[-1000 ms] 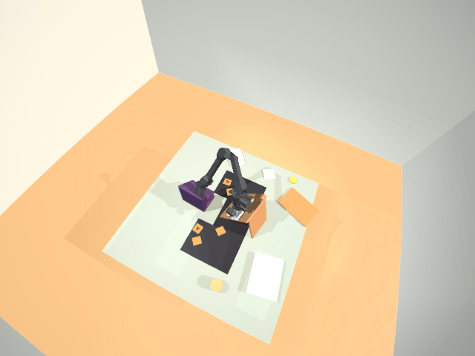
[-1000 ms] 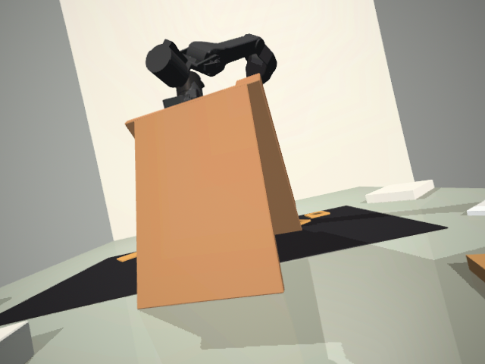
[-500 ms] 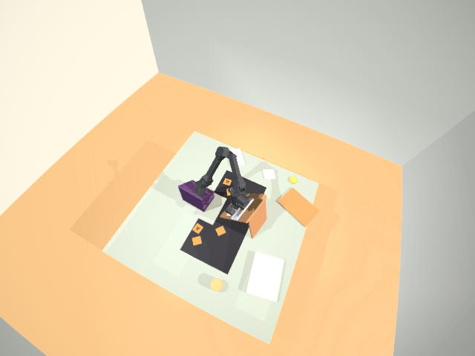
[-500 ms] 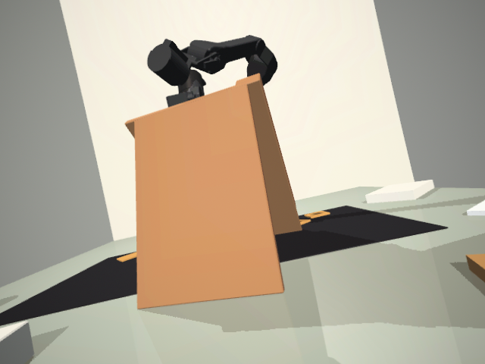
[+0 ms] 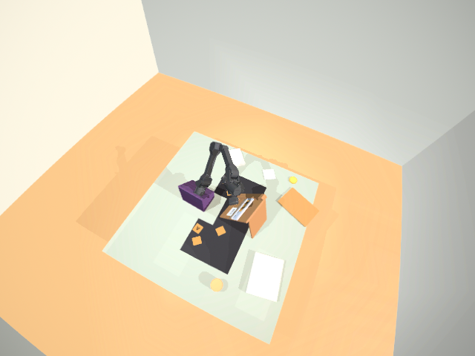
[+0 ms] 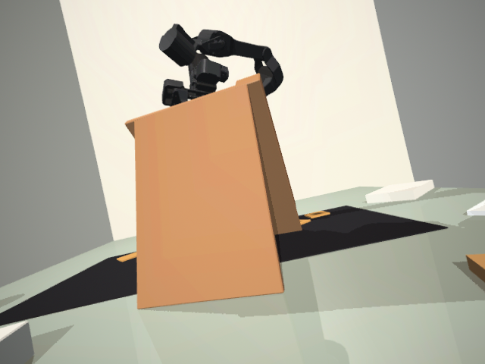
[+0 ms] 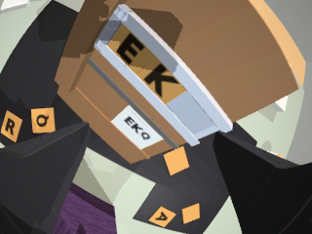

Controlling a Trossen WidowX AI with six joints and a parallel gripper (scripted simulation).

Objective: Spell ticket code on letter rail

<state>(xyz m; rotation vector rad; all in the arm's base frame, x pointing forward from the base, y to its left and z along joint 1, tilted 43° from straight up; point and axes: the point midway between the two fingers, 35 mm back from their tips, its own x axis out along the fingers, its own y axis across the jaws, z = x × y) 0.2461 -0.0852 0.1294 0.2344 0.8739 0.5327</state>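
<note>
The sloped board (image 5: 258, 218) (image 6: 203, 176) (image 7: 219, 63) carries a pale rail (image 7: 180, 73). The ticket (image 7: 136, 128) (image 5: 231, 211) reads EKQ. Tile E (image 7: 129, 48) sits at the rail's closed end, with tile K (image 7: 162, 80) against it; the stretch by the open end is empty. Tile R (image 7: 11, 126) and tile Q (image 7: 43, 120) lie on the dark mat left of the board. Tile A (image 7: 162, 216) (image 5: 197, 228) and two tiles with no readable letter (image 7: 175, 160) (image 7: 191, 214) lie on the other side. My gripper (image 7: 154, 135) (image 5: 232, 199) is open and empty above the board.
A purple block (image 5: 195, 195) (image 7: 85, 210) is by the arm's base. A white box (image 5: 265, 276), a pale yellow round object (image 5: 217, 284), an orange slab (image 5: 298, 207), a small yellow object (image 5: 292, 179) and white pieces (image 5: 269, 173) (image 5: 237, 156) stand around the counter.
</note>
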